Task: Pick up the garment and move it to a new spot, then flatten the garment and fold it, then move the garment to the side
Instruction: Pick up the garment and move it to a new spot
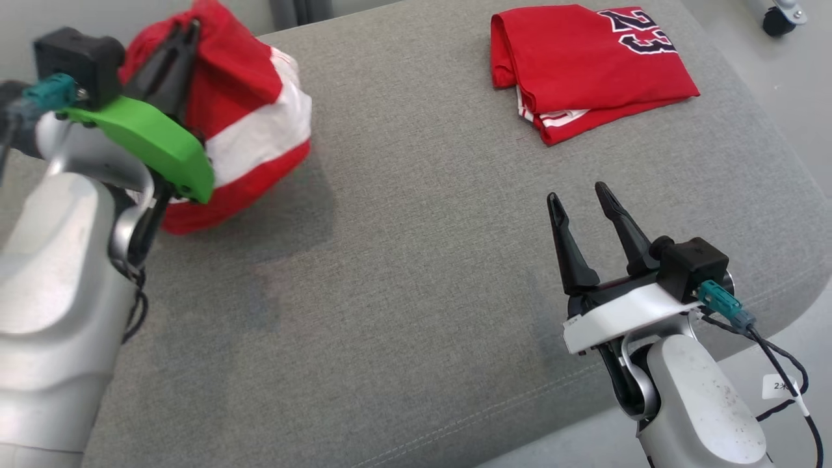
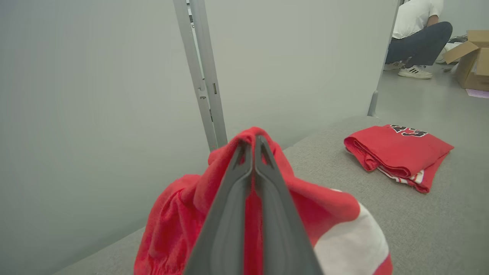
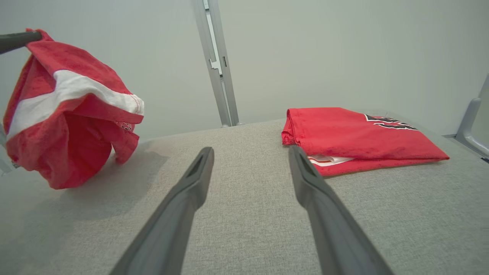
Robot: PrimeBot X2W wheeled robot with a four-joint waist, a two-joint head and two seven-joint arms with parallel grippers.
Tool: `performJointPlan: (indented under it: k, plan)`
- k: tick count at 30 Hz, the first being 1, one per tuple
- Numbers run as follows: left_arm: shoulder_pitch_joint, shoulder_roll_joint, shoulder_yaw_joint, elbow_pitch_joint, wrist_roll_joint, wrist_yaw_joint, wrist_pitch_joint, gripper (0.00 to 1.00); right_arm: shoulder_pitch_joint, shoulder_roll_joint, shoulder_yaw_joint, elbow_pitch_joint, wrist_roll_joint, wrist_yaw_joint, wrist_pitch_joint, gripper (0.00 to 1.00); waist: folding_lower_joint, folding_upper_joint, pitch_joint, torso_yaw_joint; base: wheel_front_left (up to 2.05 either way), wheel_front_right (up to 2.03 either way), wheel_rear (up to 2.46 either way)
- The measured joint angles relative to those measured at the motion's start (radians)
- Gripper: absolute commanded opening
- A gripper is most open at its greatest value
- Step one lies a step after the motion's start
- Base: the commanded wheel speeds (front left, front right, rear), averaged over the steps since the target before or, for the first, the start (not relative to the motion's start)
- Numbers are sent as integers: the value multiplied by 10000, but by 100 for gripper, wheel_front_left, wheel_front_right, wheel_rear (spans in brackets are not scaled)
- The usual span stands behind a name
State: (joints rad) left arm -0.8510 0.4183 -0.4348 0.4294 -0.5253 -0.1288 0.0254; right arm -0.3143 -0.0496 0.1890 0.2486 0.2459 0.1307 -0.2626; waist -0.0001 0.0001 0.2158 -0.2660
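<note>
I find the left pincer [image 1: 193,26] closed on the garment [image 1: 253,123], a red piece with a broad white band. In the left wrist view the two dark fingers lie pressed together with red cloth bunched around their tips. The garment hangs from that grip in a loose bundle over the far left corner of the grey cushion [image 1: 403,273], and its shadow falls on the fabric just beneath. From the right wrist view I cannot tell whether its lowest fold touches the cushion or hangs just clear of it.

The right pincer [image 1: 577,192] is open, its fingers spread with nothing between them. It sits near the cushion's near right edge and points toward the far side. It is well apart from the held garment.

A second red item, a folded jersey [image 1: 585,65] with dark numerals and a white-striped hem showing underneath, lies flat at the far right corner of the cushion. It is apart from both pincers.

Beyond the far edge stands a pale partition with a metal post [image 2: 202,76]. Past the partition's right end, a person [image 2: 416,34] crouches on the floor beside an open cardboard box [image 2: 471,57]. A black caster wheel [image 1: 777,23] shows on the floor off the far right corner.
</note>
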Motion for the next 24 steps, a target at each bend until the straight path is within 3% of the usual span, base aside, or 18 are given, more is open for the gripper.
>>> performJointPlan:
  k: [12, 21, 22, 23, 24]
  plan:
    - [1500, -1666, -1371, -673, -52, 151, -151, 0, 51, -6, -115, -163, 50, 0, 0, 100, 0, 0, 233, -323, 0, 0, 0]
    - [2263, -2295, -2075, 807, 77, 130, -1294, 0, 54, 2, -19, -40, 35, 0, 0, 100, 0, 0, 144, 89, 0, 0, 0]
    - [2263, -2353, -2107, 1003, 79, 130, -1459, 33, 51, 2, 6, -10, 35, 0, 0, 100, 0, 0, 126, 131, 0, 0, 0]
    - [2262, -2422, -2121, 1174, 81, 128, -1651, 100, 44, 4, 19, 10, 35, 2, 0, 100, 0, 0, 107, 171, 0, 0, 0]
    - [2262, -2483, -2138, 1340, 82, 119, -1822, 100, 35, 4, 13, 23, 33, 2, 0, 100, 0, 0, 84, 210, 0, 0, 0]
